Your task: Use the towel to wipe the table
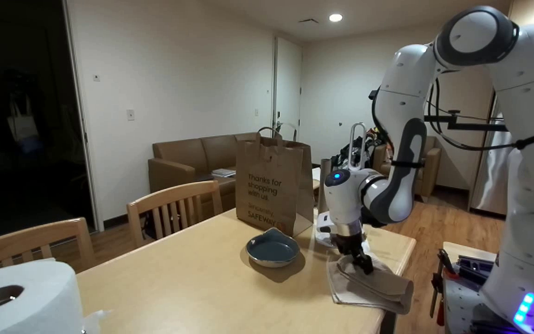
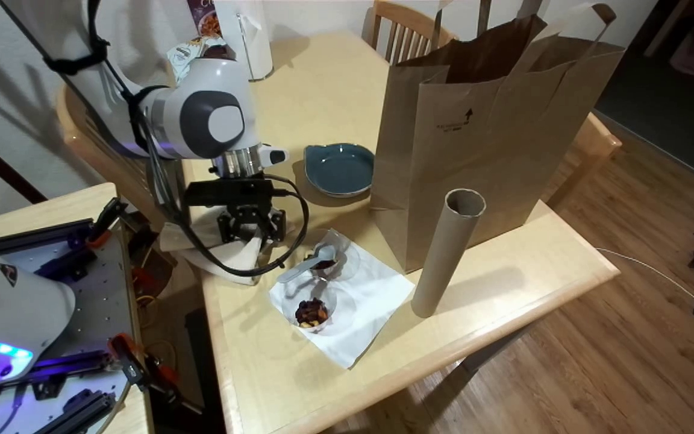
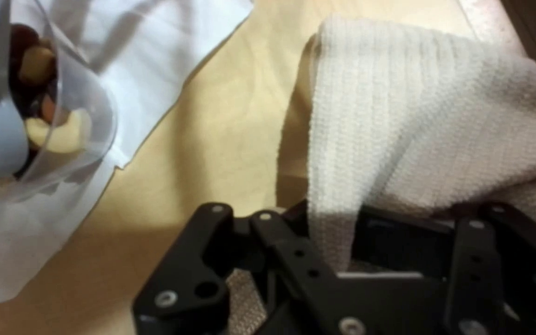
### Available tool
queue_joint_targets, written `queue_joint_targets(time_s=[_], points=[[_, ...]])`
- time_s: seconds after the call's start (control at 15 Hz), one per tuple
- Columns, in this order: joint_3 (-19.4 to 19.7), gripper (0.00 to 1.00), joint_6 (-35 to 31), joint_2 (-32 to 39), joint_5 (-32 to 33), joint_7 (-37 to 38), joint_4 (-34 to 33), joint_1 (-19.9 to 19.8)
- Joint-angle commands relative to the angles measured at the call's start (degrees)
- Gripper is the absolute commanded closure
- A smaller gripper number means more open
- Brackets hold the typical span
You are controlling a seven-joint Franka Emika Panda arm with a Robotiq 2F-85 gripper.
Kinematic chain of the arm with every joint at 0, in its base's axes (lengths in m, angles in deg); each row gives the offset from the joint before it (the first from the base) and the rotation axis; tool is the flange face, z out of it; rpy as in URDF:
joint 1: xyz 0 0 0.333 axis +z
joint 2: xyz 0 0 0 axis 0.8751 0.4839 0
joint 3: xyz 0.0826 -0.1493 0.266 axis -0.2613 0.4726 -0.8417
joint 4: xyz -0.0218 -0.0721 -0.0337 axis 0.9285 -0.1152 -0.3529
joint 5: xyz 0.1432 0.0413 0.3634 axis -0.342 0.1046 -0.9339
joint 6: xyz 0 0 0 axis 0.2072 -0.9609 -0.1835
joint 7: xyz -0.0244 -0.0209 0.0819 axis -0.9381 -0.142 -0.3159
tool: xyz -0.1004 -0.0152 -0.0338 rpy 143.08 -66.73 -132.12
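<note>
The claw (image 3: 333, 244) looks drawn in on a fold of the towel (image 3: 403, 116): in the wrist view cloth fills the gap between the dark fingers (image 3: 403, 237), though how firm the pinch is cannot be told. It points down, low over the worktop (image 1: 179, 283). The towel lies rumpled and partly folded around the fingertips, by the edge of the worktop, and part of it reaches out past that edge in both exterior views.

The step in hand is probably taking hold of the towel to begin the wipe. To do it well, the fold should sit deep enough not to slip, and the overhanging part should be drawn inward first so it does not drag on the edge. Light, even pressure with cloth spread beneath the fingertips would likely serve better than pushing a bunched corner.

Just beside the towel is a white sheet (image 2: 371, 301) bearing two clear cups (image 3: 103, 116) of nuts (image 3: 63, 135), with a pale blue spoon (image 2: 302, 269) across one. They look easily tipped, so strokes should lead away from them. The blue dish (image 1: 272, 248) sits near, then the paper bag (image 1: 269, 185) and a cardboard tube (image 2: 448, 253) on end, which a brush might topple. The long stretch toward the paper roll (image 1: 30, 297) would suit slow, overlapping passes.
</note>
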State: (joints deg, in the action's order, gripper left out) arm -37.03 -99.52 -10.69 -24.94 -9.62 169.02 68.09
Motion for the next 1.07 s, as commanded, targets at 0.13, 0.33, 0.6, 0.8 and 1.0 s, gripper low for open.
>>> queue_joint_targets(time_s=[0.13, 0.33, 0.6, 0.8, 1.0], points=[[-3.88, 0.97, -3.25, 2.83, 2.54, -0.22, -1.37, 0.48], [-6.57, 0.97, -4.34, 4.12, 4.05, -0.79, -3.04, 2.01], [-9.74, 0.97, -3.92, 5.72, 5.53, -1.38, -6.57, 4.81], [-12.72, 0.97, -2.92, 5.84, 4.42, -2.41, -8.98, 6.34], [-17.42, 0.97, -1.4, 3.84, -2.25, -5.59, -8.87, 4.62]])
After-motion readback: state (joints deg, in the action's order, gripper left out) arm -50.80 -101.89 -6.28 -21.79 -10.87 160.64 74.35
